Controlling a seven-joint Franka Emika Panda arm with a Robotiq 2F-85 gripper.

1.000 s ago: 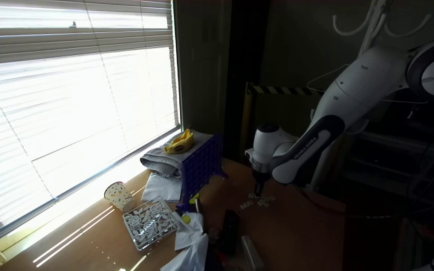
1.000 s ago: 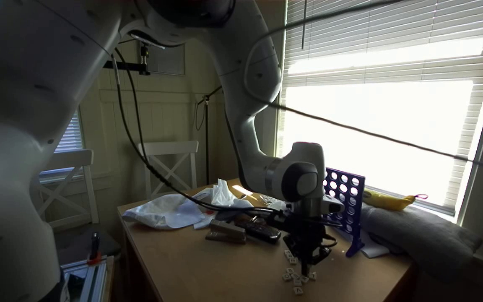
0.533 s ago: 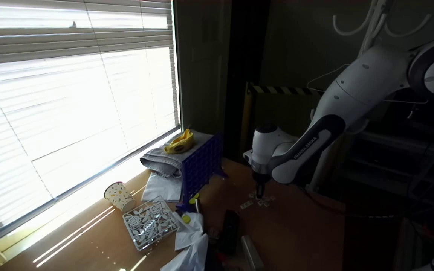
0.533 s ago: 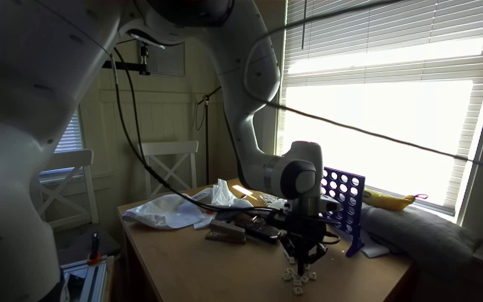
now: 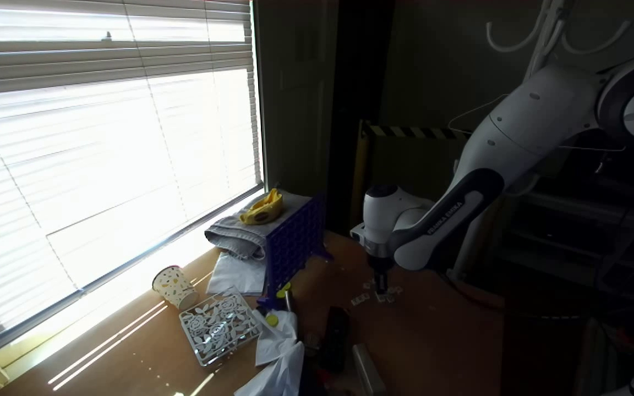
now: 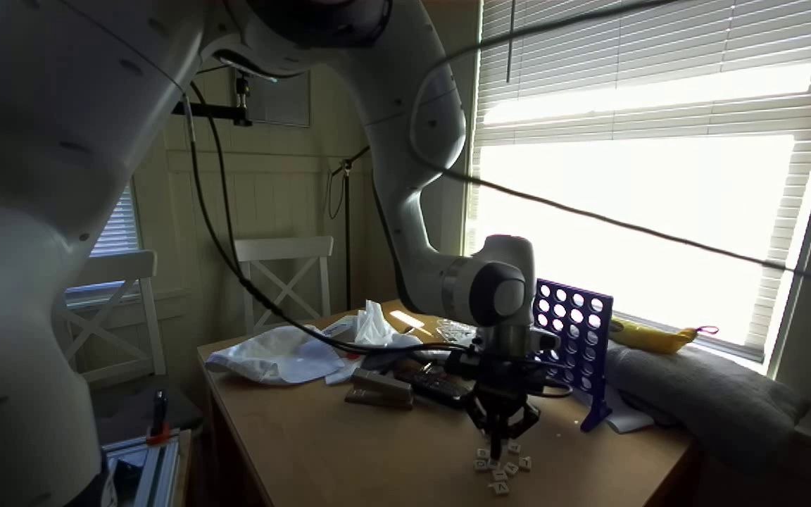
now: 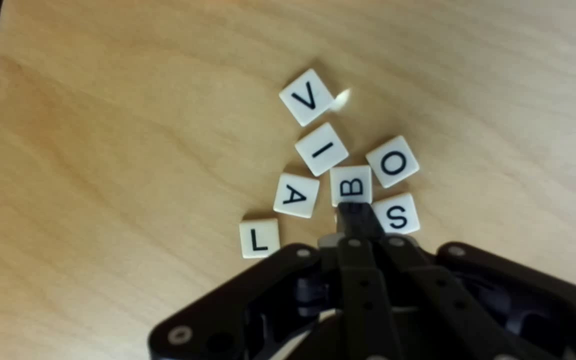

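Several white letter tiles lie face up on the wooden table. In the wrist view they include a V tile, an I tile, an O tile, an A tile, an L tile and an S tile. My gripper is shut, its black fingertips together with nothing held. They cover the near edge of the B tile, close beside the S; whether they press on it is hard to see. In both exterior views the gripper points straight down among the tiles.
A purple upright game grid stands beside the arm. Behind it, a yellow banana-shaped pouch rests on a folded grey towel. A dark remote, a stapler-like object, white cloth and a patterned cup also occupy the table.
The shut gripper has shifted a short way across the tile cluster, leftward in an exterior view, staying low. It now covers tiles that showed before. The surrounding objects have not moved.
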